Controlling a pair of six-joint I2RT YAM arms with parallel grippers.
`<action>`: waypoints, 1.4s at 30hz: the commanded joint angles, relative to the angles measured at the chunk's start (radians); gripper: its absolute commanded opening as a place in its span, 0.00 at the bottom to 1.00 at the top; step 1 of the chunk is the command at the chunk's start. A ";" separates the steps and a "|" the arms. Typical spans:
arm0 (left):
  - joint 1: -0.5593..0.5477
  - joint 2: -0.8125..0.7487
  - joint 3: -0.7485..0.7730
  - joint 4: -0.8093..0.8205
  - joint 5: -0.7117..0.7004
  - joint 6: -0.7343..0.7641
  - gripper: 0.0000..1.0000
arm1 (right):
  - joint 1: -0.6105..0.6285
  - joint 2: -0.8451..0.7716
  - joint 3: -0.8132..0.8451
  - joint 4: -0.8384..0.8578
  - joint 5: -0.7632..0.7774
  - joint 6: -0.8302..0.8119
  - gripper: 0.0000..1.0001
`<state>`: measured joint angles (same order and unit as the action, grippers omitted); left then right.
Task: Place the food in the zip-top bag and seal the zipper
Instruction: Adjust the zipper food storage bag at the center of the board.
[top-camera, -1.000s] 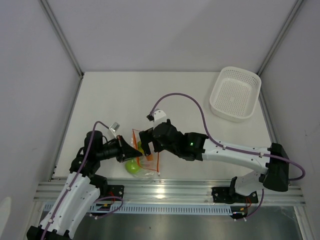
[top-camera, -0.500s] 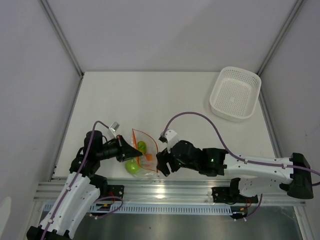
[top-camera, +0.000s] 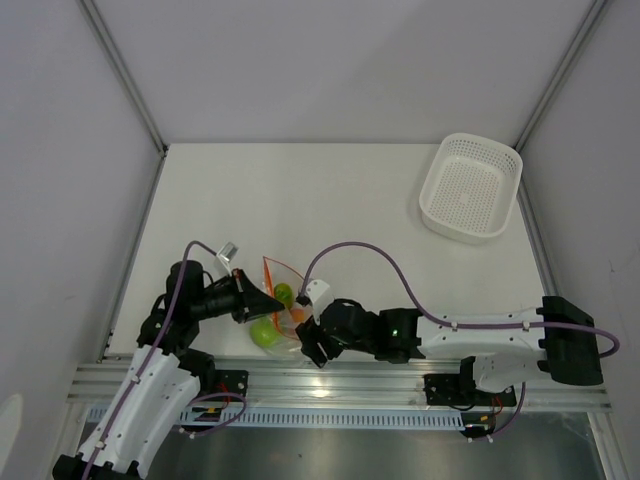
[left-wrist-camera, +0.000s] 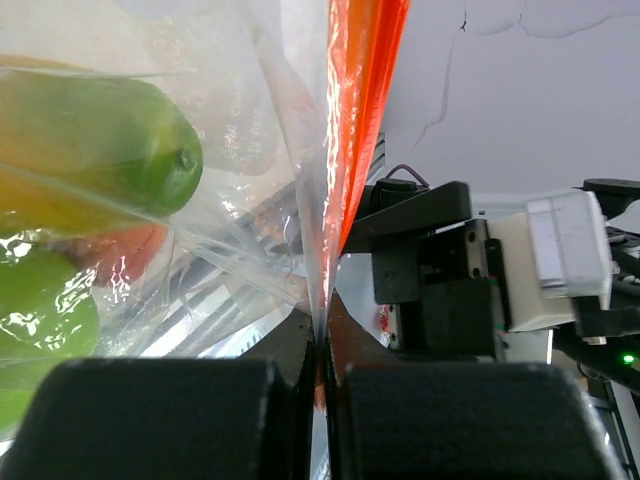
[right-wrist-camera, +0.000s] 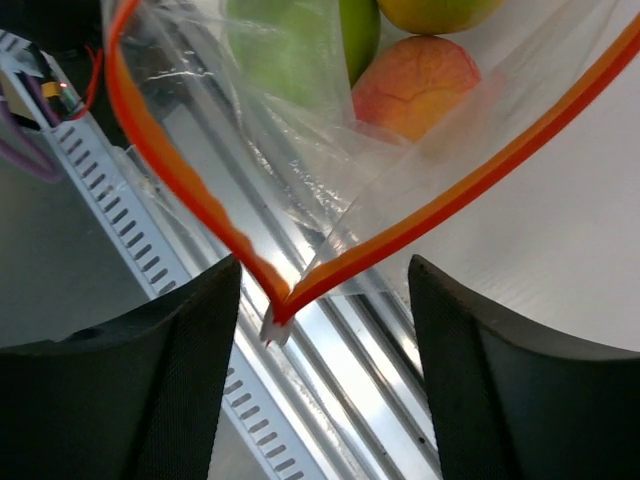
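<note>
Zip-top bag (right-wrist-camera: 300, 180), clear crinkly film around smooth rounded food (right-wrist-camera: 415, 85)

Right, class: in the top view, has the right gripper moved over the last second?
Yes. The right gripper has shifted toward the near aluminium rail, farther from the white basket, and now sits at the zip-top bag's near corner.

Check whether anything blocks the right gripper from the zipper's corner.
Nothing visible does. The zipper corner sits in the open gap between the fingers of the right gripper, touching neither. The left gripper pinches the zipper elsewhere along its length.
</note>
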<state>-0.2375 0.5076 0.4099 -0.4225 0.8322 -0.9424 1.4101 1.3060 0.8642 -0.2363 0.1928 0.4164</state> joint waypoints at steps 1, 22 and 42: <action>-0.005 -0.011 0.050 -0.005 -0.007 0.001 0.01 | 0.007 0.033 -0.001 0.087 0.060 -0.002 0.65; -0.003 -0.116 0.299 -0.327 -0.393 0.241 0.53 | -0.002 -0.073 0.318 -0.285 0.137 -0.322 0.00; -0.005 -0.061 0.271 -0.226 -0.372 0.157 0.99 | -0.137 -0.294 0.337 -0.564 -0.154 -0.360 0.00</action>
<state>-0.2382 0.3779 0.6964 -0.6762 0.4011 -0.6949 1.2728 1.0210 1.1992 -0.7635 0.0593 0.0669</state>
